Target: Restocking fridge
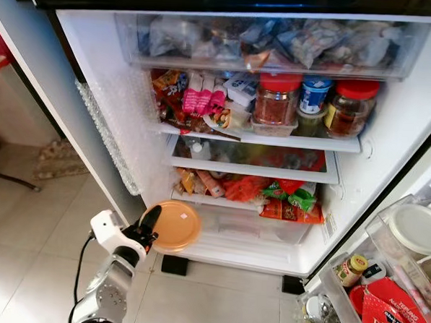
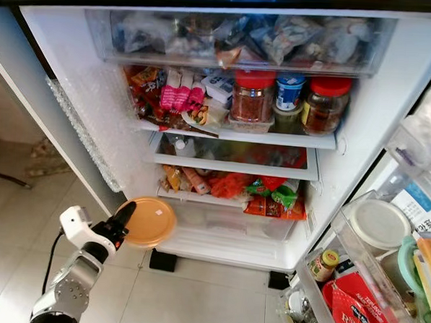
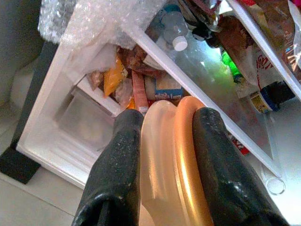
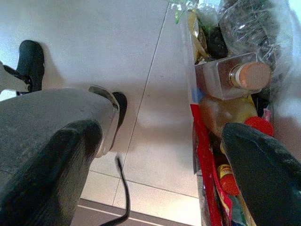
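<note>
Left gripper (image 1: 148, 234) jaws clamped across round orange lidded plastic container (image 1: 174, 225), held edge-on, likely for sliding into open fridge (image 1: 110, 98). Right gripper (image 4: 155, 155) jaws apart, idle.

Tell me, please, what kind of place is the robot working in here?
Most likely a home kitchen. An open fridge stands on a tiled floor, its shelves crowded with red-lidded jars and snack packets. The left gripper holds an orange lidded container before it.

Jars (image 1: 278, 100) stand on shelf (image 1: 260, 138) above drawer (image 1: 252, 225).
</note>
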### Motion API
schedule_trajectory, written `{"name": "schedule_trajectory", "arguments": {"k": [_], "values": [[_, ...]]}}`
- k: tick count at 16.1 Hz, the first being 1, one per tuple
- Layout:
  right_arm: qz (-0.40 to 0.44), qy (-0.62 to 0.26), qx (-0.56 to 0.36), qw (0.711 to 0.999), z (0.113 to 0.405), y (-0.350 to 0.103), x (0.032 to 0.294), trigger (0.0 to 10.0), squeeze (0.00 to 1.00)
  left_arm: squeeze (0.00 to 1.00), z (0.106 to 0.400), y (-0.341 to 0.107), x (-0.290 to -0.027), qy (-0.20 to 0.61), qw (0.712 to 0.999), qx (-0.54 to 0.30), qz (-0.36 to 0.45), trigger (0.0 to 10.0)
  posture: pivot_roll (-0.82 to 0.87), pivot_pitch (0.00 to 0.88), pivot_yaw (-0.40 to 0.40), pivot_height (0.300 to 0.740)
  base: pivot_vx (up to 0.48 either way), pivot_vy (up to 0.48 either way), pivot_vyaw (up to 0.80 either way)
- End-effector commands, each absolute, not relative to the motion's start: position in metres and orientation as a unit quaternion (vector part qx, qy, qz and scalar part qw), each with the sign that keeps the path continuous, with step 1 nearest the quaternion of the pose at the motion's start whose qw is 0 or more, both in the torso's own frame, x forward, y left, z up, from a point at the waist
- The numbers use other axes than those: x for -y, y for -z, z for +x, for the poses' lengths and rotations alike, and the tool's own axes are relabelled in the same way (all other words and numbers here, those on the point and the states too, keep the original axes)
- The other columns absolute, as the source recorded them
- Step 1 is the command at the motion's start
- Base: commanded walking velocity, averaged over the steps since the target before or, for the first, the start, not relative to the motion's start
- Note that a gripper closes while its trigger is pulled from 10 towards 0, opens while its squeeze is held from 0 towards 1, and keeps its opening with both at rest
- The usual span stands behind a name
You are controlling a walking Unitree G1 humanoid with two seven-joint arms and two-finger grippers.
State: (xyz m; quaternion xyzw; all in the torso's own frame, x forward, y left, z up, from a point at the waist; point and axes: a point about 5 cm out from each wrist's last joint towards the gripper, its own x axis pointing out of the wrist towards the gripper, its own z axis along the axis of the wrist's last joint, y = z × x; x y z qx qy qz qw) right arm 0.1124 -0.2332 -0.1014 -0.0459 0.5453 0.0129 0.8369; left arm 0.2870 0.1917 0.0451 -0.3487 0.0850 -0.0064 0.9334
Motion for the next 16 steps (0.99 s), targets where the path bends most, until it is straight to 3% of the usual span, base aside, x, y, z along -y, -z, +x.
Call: {"name": "schedule_trajectory", "arguments": {"k": [1, 16], "values": [[-0.038, -0.018, -0.555, 0.831, 0.1041, 0.1045, 0.2300, 10.0, 0.00, 0.00, 0.2871, -0.0461, -0.1934, 0.007, 0.933, -0.086, -0.349, 10.0, -0.01, 0.061, 0.062, 0.740, 0.000, 0.000, 0.00], [-0.040, -0.028, -0.557, 0.829, 0.1044, 0.1050, 0.2269, 10.0, 0.00, 0.00, 0.2931, -0.0494, -0.1872, 0.031, 0.937, -0.088, -0.338, 10.0, -0.02, 0.063, 0.063, 0.740, 0.281, 0.000, 0.00]]}}
